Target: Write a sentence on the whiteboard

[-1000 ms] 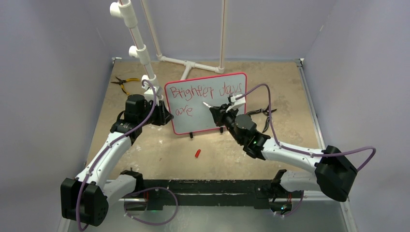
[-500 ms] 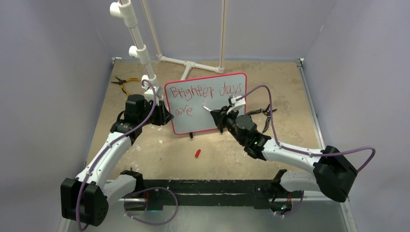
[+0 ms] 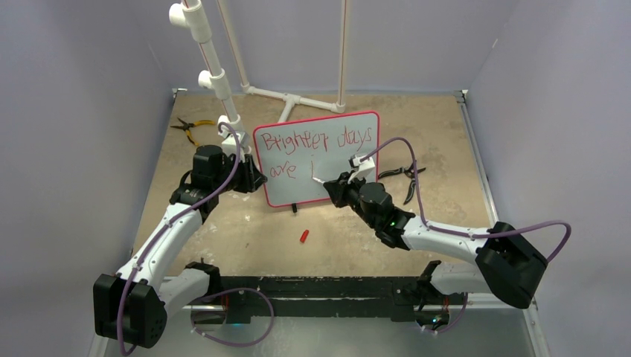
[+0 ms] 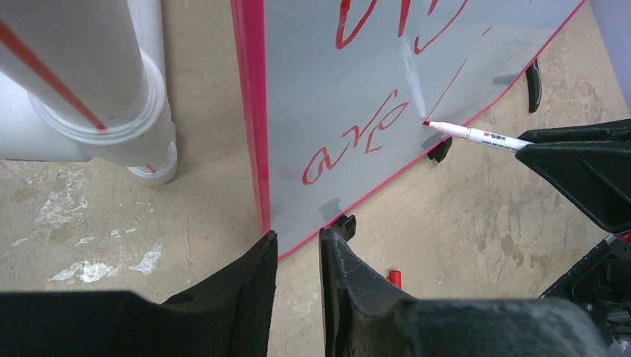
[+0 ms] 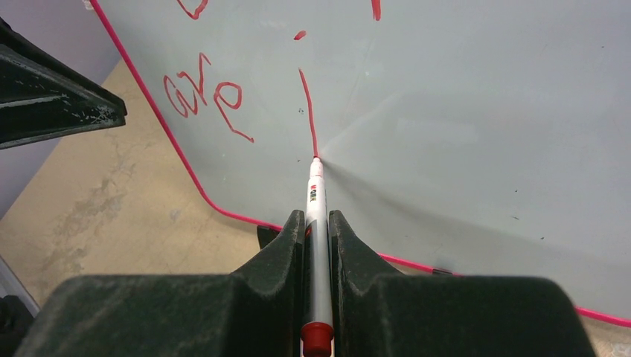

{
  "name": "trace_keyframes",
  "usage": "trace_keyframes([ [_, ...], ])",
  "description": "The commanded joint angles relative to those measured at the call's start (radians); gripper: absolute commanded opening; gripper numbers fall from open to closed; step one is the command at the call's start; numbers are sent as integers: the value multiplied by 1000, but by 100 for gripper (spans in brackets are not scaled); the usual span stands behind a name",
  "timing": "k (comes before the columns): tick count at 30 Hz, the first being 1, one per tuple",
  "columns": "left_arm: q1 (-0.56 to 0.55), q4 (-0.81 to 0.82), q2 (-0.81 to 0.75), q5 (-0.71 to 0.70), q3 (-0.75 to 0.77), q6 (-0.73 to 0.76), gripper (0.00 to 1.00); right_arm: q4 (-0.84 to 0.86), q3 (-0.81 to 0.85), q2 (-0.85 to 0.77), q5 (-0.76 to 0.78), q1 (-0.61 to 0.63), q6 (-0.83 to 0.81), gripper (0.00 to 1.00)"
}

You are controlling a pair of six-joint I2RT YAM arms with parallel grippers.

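Right gripper [image 5: 316, 220] closed on marker [image 5: 314, 195], tip touching whiteboard [image 5: 461, 111] at lower end of red stroke [image 5: 307, 111] in sentence [image 3: 296, 141], left gripper [image 4: 298, 242] slightly open beside whiteboard's lower corner.

The whiteboard [image 3: 316, 156] stands upright across the middle of the table [image 3: 446, 141] and bars any straight pass from front to back there. Its left end is crowded by the left gripper [image 4: 298, 236] at the lower corner (it does not pinch the frame) and by the white pipe stand [image 3: 212, 74] just behind. The right gripper [image 5: 314, 216] and its marker [image 5: 312, 190], tip on the board, block the lower middle. The near tabletop lies open but for a small red cap [image 3: 303, 236], with yellow-handled pliers [image 3: 190, 128] back left and black pliers [image 3: 402, 173] just right of the board.
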Motion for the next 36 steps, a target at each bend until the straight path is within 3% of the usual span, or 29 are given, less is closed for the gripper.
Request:
trace_keyframes([
  [1, 7, 27, -14, 8, -14, 3, 26, 23, 50, -24, 36, -3, -2, 0],
  [21, 7, 26, -12, 8, -14, 3, 26, -25, 2, -56, 122, -3, 34, 0],
  [36, 7, 27, -14, 8, -16, 4, 26, -44, -4, -58, 82, -3, 27, 0],
])
